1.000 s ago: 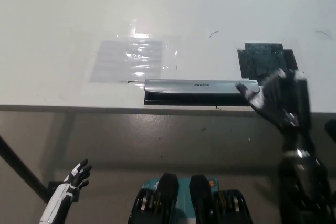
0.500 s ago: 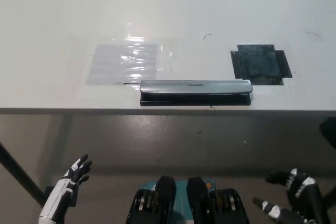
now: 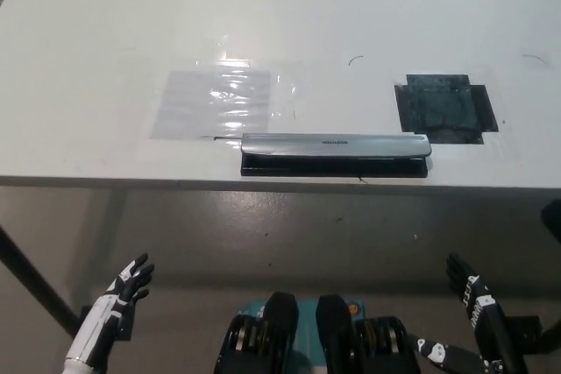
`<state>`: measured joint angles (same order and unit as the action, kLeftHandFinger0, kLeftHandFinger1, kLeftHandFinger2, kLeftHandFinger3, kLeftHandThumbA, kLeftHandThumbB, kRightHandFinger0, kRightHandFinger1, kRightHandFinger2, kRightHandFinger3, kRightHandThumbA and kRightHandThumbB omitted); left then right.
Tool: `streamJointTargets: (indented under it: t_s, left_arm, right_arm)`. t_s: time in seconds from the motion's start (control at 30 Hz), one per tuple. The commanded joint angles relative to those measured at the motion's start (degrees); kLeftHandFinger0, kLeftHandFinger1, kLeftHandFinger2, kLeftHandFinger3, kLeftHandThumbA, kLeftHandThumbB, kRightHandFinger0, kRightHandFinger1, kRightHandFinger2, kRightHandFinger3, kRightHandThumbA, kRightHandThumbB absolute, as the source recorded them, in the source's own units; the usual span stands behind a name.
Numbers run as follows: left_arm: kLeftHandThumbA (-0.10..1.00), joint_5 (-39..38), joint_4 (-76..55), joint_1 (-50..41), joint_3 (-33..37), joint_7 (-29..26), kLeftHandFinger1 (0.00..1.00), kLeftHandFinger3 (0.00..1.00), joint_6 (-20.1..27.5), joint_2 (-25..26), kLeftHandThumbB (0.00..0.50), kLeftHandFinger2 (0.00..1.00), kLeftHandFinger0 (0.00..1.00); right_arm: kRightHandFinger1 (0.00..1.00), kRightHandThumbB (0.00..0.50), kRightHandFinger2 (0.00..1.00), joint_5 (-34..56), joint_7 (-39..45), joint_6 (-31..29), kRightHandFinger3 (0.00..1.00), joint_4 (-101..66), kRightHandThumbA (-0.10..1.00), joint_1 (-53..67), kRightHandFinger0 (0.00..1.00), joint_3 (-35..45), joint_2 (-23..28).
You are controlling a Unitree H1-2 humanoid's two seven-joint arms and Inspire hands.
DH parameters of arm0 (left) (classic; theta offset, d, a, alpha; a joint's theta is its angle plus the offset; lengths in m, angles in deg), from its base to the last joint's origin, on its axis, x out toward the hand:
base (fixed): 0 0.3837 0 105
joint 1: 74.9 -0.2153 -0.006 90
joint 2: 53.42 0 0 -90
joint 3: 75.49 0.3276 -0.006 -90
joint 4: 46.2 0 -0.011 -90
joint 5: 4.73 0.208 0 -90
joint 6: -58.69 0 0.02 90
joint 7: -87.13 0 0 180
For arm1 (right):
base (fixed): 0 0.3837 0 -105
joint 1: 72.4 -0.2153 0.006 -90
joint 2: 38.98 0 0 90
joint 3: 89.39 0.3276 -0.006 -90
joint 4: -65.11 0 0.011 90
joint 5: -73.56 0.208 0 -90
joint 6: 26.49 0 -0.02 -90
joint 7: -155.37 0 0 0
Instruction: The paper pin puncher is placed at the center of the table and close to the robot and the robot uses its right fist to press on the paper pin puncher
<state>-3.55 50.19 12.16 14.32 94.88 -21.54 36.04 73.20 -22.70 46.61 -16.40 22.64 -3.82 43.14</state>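
Head view, looking steeply down on a white table. The paper pin puncher lies along the table's near edge, close to the middle, with its long axis parallel to that edge and its silver top bar uppermost. A clear plastic sheet lies just beyond its left end; a black taped patch lies beyond its right end, nearer the right edge. The right hand hangs below and in front of the near edge, fingers spread, holding nothing. The puncher lies ahead of it and toward the left. The left hand rests low at the left, likewise spread and empty. Judged by position, the right hand is slightly nearer the puncher's right end. It has come back from the puncher, opened and lowered to rest; open tabletop surrounds the puncher.
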Motion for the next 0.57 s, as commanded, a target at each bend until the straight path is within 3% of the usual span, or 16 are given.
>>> streamJointTargets:
  t_s: [0.0, 0.2, 0.37, 0.53]
  left_arm:
    - [1.00, -0.13, -1.48, 1.31, -0.01, 1.08, 1.00, 1.00, 1.25, 1.34, 0.201, 1.00, 1.00]
    - [1.00, -0.33, -1.02, 1.53, -0.34, 1.16, 1.00, 1.00, 1.99, 1.37, 0.206, 1.00, 1.00]
    - [1.00, 0.24, -1.40, 1.35, -0.35, 0.92, 1.00, 1.00, 1.52, 1.18, 0.214, 1.00, 1.00]
    - [1.00, 0.23, -1.26, 1.16, -0.38, 0.85, 1.00, 1.00, 1.81, 1.08, 0.209, 1.00, 1.00]
  right_arm:
    - [1.00, 0.357, 1.00, -0.56, 0.24, -3.05, 1.00, -0.46, 1.00, -0.94, 1.00, 0.38, -0.32]
    - [1.00, 0.374, 1.00, -1.19, 0.10, -3.31, 1.00, 0.60, 1.00, -1.53, 1.00, 0.51, -0.18]
    - [1.00, 0.343, 1.00, -0.61, 0.33, -3.35, 1.00, 0.77, 1.00, -1.39, 1.00, 0.57, -0.46]
    - [1.00, 0.343, 1.00, -0.75, 0.59, -3.19, 1.00, 1.07, 1.00, -1.34, 1.00, 0.51, -0.27]
